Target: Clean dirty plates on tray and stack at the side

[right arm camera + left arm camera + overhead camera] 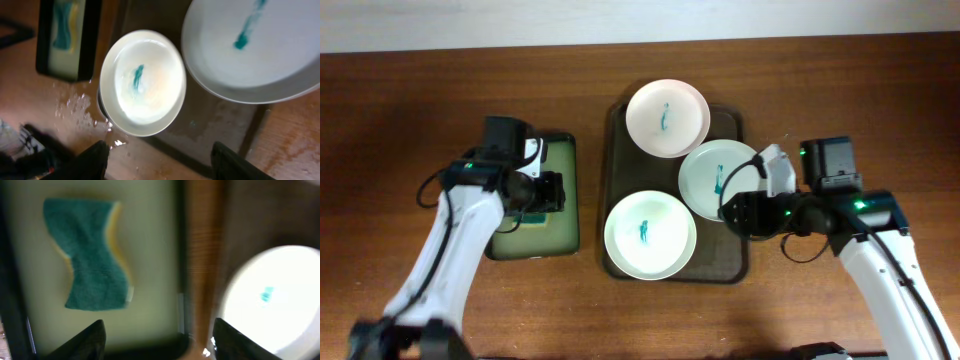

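Three white plates lie on the dark tray (617,125): one at the back (667,116), one at the right (718,178), one at the front (650,235). Each has a teal smear at its centre. My left gripper (552,192) is open above the small green-lined tray (570,215). In the left wrist view the gripper (159,341) hangs past the teal and yellow sponge (92,255), and a plate (277,297) shows at the right. My right gripper (732,213) is open and empty over the tray's right edge. In the right wrist view it (159,162) is above two plates (143,82) (255,47).
The wooden table (420,110) surrounds both trays. Water drops (80,112) lie on the wood beside the tray in the right wrist view. The sponge tray (67,37) also shows there at the upper left.
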Action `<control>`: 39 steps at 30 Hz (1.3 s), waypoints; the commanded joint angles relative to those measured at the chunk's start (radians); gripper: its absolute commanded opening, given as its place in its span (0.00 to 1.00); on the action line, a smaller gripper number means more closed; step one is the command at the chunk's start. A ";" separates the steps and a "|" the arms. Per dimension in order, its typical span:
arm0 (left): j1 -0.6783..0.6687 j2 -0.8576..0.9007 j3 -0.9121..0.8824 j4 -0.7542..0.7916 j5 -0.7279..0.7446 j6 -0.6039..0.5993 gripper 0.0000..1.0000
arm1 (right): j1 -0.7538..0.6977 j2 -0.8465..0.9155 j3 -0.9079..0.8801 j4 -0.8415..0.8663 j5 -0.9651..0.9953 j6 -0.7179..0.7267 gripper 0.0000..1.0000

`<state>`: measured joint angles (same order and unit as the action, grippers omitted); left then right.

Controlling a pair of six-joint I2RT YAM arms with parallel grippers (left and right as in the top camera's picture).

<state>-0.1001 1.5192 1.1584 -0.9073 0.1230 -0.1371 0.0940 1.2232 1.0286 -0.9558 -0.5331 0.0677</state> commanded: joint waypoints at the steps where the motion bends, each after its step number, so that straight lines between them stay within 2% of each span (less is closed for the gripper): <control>1: 0.005 0.206 0.004 0.000 -0.192 -0.163 0.54 | 0.101 -0.004 0.008 0.014 -0.012 0.004 0.58; 2: 0.011 0.270 0.004 0.025 -0.190 -0.166 0.48 | 0.129 -0.004 0.008 0.013 -0.005 0.005 0.57; 4: 0.040 0.331 0.004 0.084 -0.209 -0.164 0.50 | 0.148 -0.004 0.008 0.019 -0.005 0.005 0.56; 5: 0.050 0.349 0.004 0.108 -0.253 -0.165 0.44 | 0.148 -0.004 0.008 0.027 -0.005 0.005 0.54; 7: 0.055 0.386 0.004 0.128 -0.195 -0.159 0.00 | 0.148 -0.004 0.008 0.033 -0.005 0.005 0.54; 8: 0.052 0.380 0.010 0.117 -0.095 -0.070 0.00 | 0.148 -0.004 0.008 0.033 -0.005 0.005 0.53; 10: 0.041 0.346 0.107 -0.022 -0.062 -0.044 0.00 | 0.148 -0.004 0.008 0.029 -0.005 0.005 0.53; 11: 0.040 0.327 0.152 -0.066 -0.063 -0.044 0.06 | 0.148 -0.004 0.008 0.029 -0.005 0.005 0.53; 12: 0.040 0.309 0.188 -0.085 -0.066 -0.044 0.33 | 0.148 -0.004 0.008 0.029 -0.005 0.005 0.53; 13: 0.044 0.297 0.209 -0.077 -0.092 -0.044 0.53 | 0.148 -0.004 0.008 0.029 -0.005 0.005 0.53; 15: 0.044 0.301 0.197 -0.059 -0.214 -0.045 0.59 | 0.148 -0.004 0.008 0.029 -0.005 0.005 0.53; 16: 0.044 0.303 0.175 -0.014 -0.225 -0.045 0.62 | 0.148 -0.004 0.008 0.029 -0.005 0.005 0.53; 17: 0.044 0.306 0.144 0.037 -0.225 -0.044 0.59 | 0.148 -0.004 0.008 0.030 -0.005 0.005 0.53; 18: 0.044 0.314 0.097 0.079 -0.225 -0.044 0.47 | 0.148 -0.004 0.008 0.025 -0.005 0.005 0.54; 20: 0.044 0.337 0.015 0.163 -0.225 -0.044 0.39 | 0.148 -0.004 0.008 0.010 -0.005 0.005 0.54; 21: 0.044 0.351 0.006 0.182 -0.225 -0.044 0.21 | 0.148 -0.004 0.008 0.009 -0.005 0.005 0.54; 22: 0.044 0.354 0.006 0.185 -0.225 -0.044 0.13 | 0.148 -0.004 0.008 0.009 -0.005 0.005 0.54; 23: 0.044 0.356 0.006 0.186 -0.224 -0.044 0.14 | 0.148 -0.004 0.008 0.008 -0.006 0.005 0.54; 25: 0.042 0.377 0.004 0.190 -0.217 -0.044 0.54 | 0.148 -0.004 0.008 -0.002 -0.006 0.005 0.54; 26: 0.041 0.396 0.002 0.193 -0.217 -0.044 0.51 | 0.148 -0.004 0.008 -0.006 -0.005 0.005 0.54; 27: 0.041 0.414 0.002 0.196 -0.216 -0.044 0.38 | 0.148 -0.004 0.008 -0.006 -0.005 0.005 0.54; 28: 0.041 0.436 0.002 0.200 -0.217 -0.044 0.07 | 0.148 -0.004 0.008 -0.006 -0.005 0.005 0.54; 29: 0.041 0.437 0.002 0.197 -0.216 -0.044 0.00 | 0.148 -0.004 0.008 -0.006 -0.005 0.005 0.54; 31: 0.042 0.433 0.036 0.145 -0.217 -0.044 0.02 | 0.148 -0.004 0.008 -0.006 -0.005 0.005 0.54; 32: 0.042 0.433 0.075 0.102 -0.217 -0.044 0.35 | 0.148 -0.004 0.008 -0.006 -0.005 0.005 0.54; 34: 0.041 0.433 0.159 0.013 -0.217 -0.044 0.50 | 0.148 -0.004 0.008 -0.006 -0.005 0.005 0.54; 36: 0.042 0.433 0.216 -0.045 -0.217 -0.044 0.53 | 0.148 -0.004 0.008 -0.006 -0.005 0.004 0.54; 39: 0.041 0.435 0.216 -0.048 -0.187 -0.045 0.51 | 0.148 -0.004 0.008 -0.005 -0.005 0.005 0.54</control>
<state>-0.0540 1.9396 1.3537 -0.9524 -0.1017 -0.1829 0.2329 1.2232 1.0286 -0.9623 -0.5369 0.0746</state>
